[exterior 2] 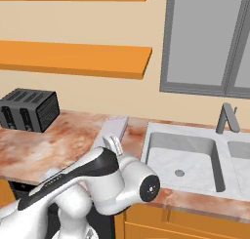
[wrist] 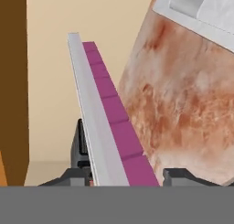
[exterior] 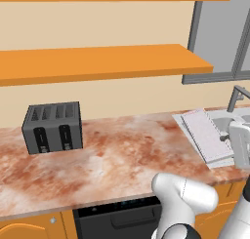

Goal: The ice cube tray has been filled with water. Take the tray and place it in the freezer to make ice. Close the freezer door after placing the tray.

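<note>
The gripper point(wrist: 124, 175) pinches the thin, stiff ice cube tray point(wrist: 107, 118) at one end, apparently lifted, so water may spill if tilted.

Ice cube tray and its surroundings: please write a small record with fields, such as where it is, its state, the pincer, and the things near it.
tray: pale top, magenta underside, held above the counter near the sink
tray state: between the pincer's fingers, seen edge-on in the hand view
pincer: shut on the tray
toaster: dark grey, at the counter's left, apart from the tray
faucet: behind the sink
shelves: orange, above the counter
</note>
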Robot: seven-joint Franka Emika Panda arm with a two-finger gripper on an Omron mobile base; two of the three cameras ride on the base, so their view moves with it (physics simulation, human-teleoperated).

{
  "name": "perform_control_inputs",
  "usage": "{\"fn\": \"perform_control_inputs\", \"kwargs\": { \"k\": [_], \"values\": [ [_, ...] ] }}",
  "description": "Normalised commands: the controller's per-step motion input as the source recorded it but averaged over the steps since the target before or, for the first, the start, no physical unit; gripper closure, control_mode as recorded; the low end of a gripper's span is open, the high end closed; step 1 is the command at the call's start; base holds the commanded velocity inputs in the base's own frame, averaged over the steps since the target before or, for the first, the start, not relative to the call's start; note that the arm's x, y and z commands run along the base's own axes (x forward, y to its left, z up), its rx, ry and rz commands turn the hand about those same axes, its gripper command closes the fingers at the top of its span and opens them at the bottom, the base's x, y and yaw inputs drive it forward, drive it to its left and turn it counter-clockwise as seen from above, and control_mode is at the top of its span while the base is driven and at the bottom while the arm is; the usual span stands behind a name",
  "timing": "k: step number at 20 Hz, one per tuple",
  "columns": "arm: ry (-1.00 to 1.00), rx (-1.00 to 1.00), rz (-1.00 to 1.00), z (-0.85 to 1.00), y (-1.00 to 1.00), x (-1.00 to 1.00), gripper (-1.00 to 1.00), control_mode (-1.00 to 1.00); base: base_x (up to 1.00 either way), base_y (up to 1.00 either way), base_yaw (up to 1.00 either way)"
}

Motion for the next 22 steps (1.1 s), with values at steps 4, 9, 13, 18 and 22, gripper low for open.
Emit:
{"fn": "perform_control_inputs", "kwargs": {
  "k": [4, 9, 13, 18, 22],
  "values": [
    [-0.04, 0.0, 0.0, 0.45, 0.26, 0.18, 1.0, -1.0, 0.0, 0.0, 0.0],
    [-0.02, 0.0, 0.0, 0.39, 0.27, 0.1, 1.0, -1.0, 0.0, 0.0, 0.0],
    [0.0, 0.0, 0.0, 0.36, 0.23, 0.0, 1.0, -1.0, 0.0, 0.0, 0.0],
    [0.0, 0.07, 0.0, 0.09, 0.15, 0.0, 1.0, -1.0, 0.0, 0.0, 0.0],
    [0.0, 0.2, 0.0, 0.0, 0.06, 0.0, 1.0, -1.0, 0.0, 0.0, 0.0]
  ]
}}
